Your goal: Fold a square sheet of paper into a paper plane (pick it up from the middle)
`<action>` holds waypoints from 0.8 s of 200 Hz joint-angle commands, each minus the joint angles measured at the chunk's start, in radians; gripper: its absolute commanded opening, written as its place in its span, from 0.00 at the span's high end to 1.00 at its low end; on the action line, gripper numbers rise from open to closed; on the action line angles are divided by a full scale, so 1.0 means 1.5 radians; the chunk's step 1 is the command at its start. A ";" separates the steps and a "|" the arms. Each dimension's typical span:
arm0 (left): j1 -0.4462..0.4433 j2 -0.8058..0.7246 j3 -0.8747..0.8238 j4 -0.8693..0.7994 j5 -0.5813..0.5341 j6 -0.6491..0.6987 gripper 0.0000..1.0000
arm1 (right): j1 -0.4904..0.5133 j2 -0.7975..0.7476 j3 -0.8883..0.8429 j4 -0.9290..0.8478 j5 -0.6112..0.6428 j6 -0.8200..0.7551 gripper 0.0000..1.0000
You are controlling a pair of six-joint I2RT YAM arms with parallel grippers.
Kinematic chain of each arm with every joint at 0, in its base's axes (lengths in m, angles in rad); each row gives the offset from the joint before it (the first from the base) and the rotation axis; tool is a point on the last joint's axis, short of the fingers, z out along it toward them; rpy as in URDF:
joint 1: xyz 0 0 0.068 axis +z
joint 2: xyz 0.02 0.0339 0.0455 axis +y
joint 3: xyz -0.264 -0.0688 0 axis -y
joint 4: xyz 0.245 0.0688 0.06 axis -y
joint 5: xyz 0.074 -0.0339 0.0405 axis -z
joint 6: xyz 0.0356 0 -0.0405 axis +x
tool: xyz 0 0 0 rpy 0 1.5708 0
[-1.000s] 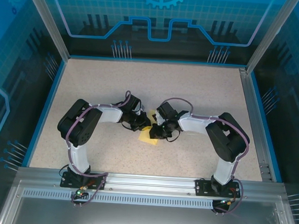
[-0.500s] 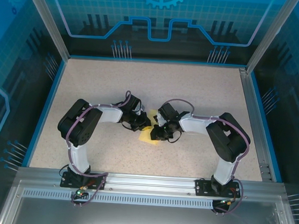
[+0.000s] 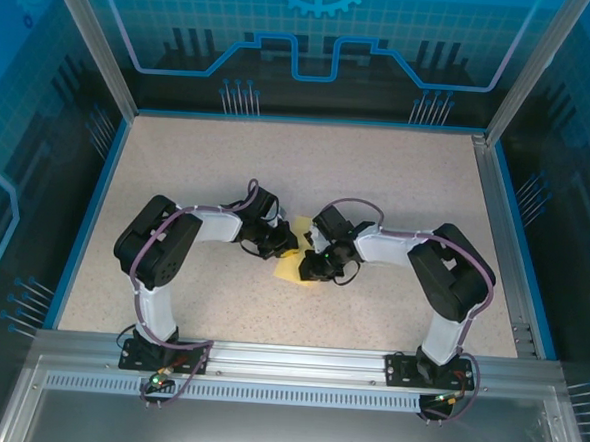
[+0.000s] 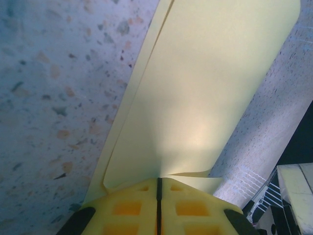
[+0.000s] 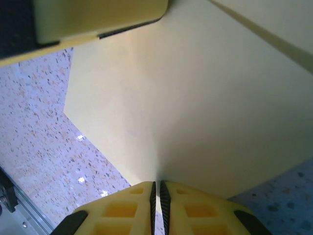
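**A:** Where's the square sheet of paper (image 3: 293,269) sitting right now?

**B:** Pretty much dead centre of the desk (image 3: 397,187), between the two arms. It's pale yellow and already folded. The left wrist view shows two layers, with one long edge sitting just inside the other. From overhead, a corner pokes out on the near side and a smaller bit on the far side.

**A:** Is it flat on the desk or lifted?

**B:** Honestly can't tell how much of it touches the speckled surface. Both wrist views look along it at an angle.

**A:** And the tools?

**B:** The left tool (image 3: 289,249) is clamped right down on the paper, yellow pads pressed together with the sheet running out of the seam. The right tool (image 3: 308,266) comes in from the other side with its pads closed to a thin slit, and it's only pressing on the sheet. The two tips nearly meet over the paper.

**A:** So both have hold of it?

**B:** No, just the left one, both arms bent inward like elbows.
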 commanded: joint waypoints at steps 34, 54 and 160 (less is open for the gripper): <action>-0.008 0.031 -0.019 -0.036 -0.014 0.016 0.91 | -0.018 -0.013 -0.042 -0.039 0.009 -0.016 0.85; -0.008 0.032 -0.020 -0.035 -0.016 0.015 0.92 | -0.018 -0.022 -0.066 -0.023 -0.018 -0.010 0.84; -0.008 0.035 -0.015 -0.043 -0.013 0.019 0.93 | -0.019 -0.050 -0.117 0.027 -0.078 0.011 0.82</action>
